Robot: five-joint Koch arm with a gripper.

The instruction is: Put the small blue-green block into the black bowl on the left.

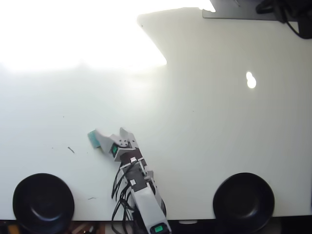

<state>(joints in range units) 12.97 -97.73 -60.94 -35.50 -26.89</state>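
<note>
Splaying wide, grey plastic hand w/ one finger over teal block (partly hidden), glossy round black bowl nearby.

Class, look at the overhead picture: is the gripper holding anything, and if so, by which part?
Nothing is held. The gripper is open, one finger over the small teal rounded block lying on the white table.

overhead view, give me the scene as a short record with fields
surface: white table, strong glare at top left
block: small blue-green block, on the table, partly hidden by one finger
end effector: end effector, open, one finger over the block, the other to its right
left bowl: black bowl, lower left, empty
right bowl: second black bowl, lower right, empty
task state: block not yet in a bowl
</note>
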